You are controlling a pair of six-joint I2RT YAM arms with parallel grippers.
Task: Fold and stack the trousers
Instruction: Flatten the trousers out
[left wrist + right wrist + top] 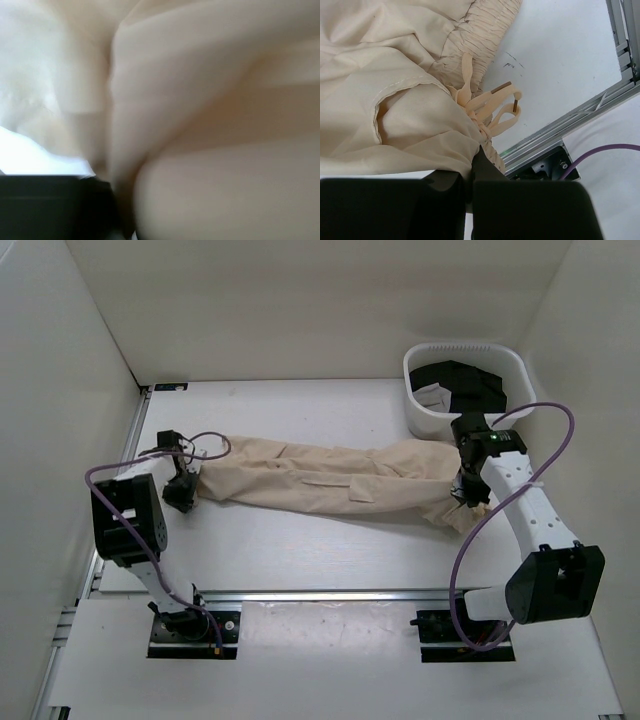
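The right gripper is closed tight on a pinch of beige cloth at the bottom centre of its wrist view. It grips just below the gathered waistband, and the knotted drawstring hangs loose right above the fingertips. In the top view, the left gripper sits at the left end of the garment, on the leg hems. Its own camera shows only blurred cloth pressed against the lens and a dark edge at lower left, but its jaws are closed on the fabric. The trousers lie stretched between the two grippers across the middle of the table, legs to the left and waist to the right, with a rumpled bulge near the right gripper. A white basket holding dark clothes stands at upper right, just beyond the waist end. The step appears to be drawing the garment out straight before a fold. To do it well, both ends should probably rise and travel together under gentle, even tension so the bulge at the waist smooths out. The drawstring should stay clear of the fingers. When the hems are brought over to the waistband, the edges want lining up before either grip lets go.
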